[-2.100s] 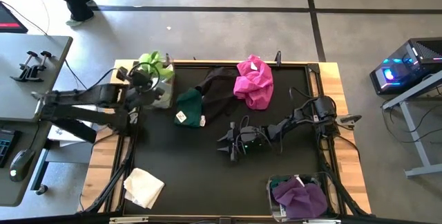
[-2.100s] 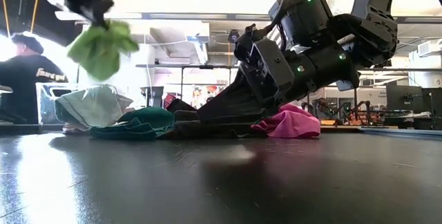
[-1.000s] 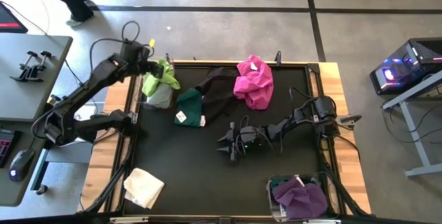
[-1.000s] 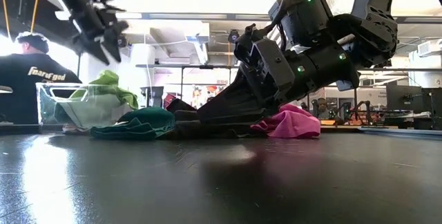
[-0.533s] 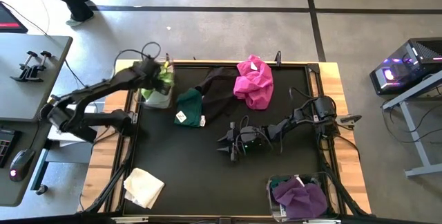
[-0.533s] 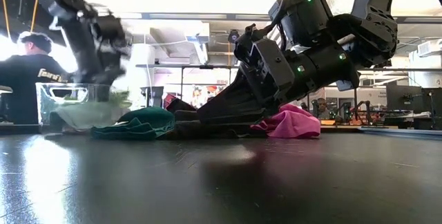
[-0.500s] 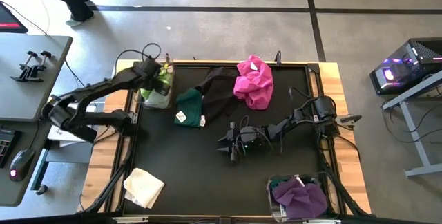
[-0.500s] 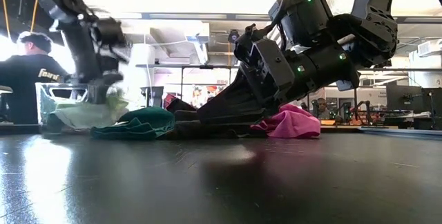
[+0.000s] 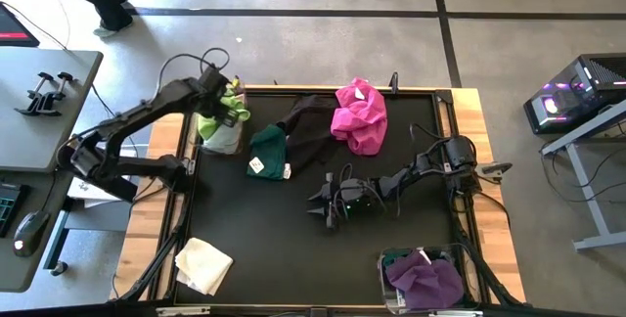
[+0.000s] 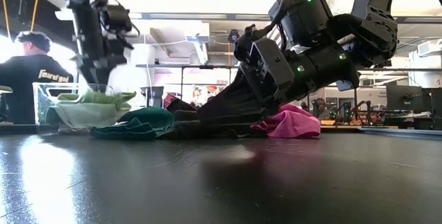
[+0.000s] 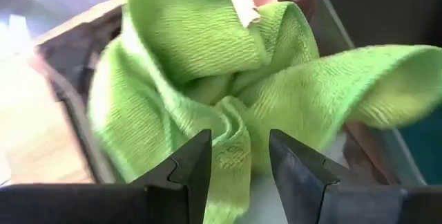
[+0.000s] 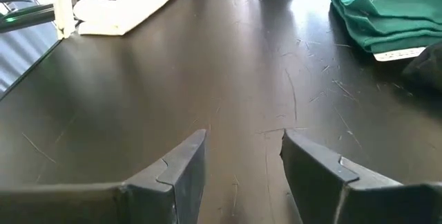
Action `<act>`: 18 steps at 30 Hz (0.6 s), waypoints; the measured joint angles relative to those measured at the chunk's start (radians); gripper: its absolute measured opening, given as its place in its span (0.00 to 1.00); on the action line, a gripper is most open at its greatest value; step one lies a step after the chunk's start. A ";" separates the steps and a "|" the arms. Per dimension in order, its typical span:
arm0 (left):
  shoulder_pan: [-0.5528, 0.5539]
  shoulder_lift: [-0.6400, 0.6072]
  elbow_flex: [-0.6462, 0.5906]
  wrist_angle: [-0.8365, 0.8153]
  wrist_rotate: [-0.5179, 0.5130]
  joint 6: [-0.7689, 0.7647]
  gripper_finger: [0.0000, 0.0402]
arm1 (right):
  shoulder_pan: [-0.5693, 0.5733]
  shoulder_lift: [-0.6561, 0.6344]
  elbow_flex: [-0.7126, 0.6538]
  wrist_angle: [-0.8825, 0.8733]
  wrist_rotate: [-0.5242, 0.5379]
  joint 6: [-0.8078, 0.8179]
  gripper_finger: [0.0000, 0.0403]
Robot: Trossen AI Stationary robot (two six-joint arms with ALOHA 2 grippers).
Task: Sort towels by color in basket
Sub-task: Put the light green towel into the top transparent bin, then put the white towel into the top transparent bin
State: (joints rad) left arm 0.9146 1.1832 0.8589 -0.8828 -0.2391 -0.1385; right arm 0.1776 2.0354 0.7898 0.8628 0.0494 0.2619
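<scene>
A clear plastic bin [image 9: 221, 139] at the table's far left corner is shown holding a crumpled lime-green towel [image 11: 207, 79] over a pale cloth; a second clear bin [image 9: 391, 283] at the near right holds a purple towel [image 9: 430, 280]. The left gripper [image 11: 238, 175] is poised over the lime towel, fingers spread, a fold lying between them — no pinch is seen. The right gripper [image 12: 242, 172] rests low at mid-table, fingers apart, empty. Small white tags on the lime towel and the dark green towel [image 9: 269, 151] cannot be read.
</scene>
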 joint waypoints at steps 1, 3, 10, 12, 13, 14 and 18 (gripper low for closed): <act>-0.004 -0.011 0.028 -0.040 -0.001 -0.007 0.33 | 0.000 0.000 0.000 -0.003 0.000 0.000 0.44; -0.022 -0.040 0.072 -0.106 -0.002 -0.024 0.33 | 0.000 0.000 0.000 -0.005 0.000 0.000 0.44; -0.200 -0.190 0.067 -0.166 0.034 -0.118 0.33 | 0.000 0.000 0.000 -0.005 0.009 0.000 0.44; -0.271 -0.235 0.036 -0.168 0.046 -0.157 0.33 | 0.000 0.000 0.000 -0.005 0.010 0.004 0.44; -0.311 -0.258 0.017 -0.163 0.046 -0.183 0.33 | 0.000 0.000 0.000 -0.005 0.010 0.007 0.44; -0.355 -0.279 -0.005 -0.155 0.046 -0.210 0.33 | 0.000 0.000 0.000 -0.005 0.010 0.010 0.44; -0.547 -0.350 -0.102 -0.055 0.084 -0.311 0.33 | 0.000 0.000 0.000 -0.008 0.010 0.011 0.44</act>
State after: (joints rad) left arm 0.3675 0.8330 0.7570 -0.9377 -0.1554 -0.4498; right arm 0.1776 2.0354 0.7898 0.8543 0.0593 0.2729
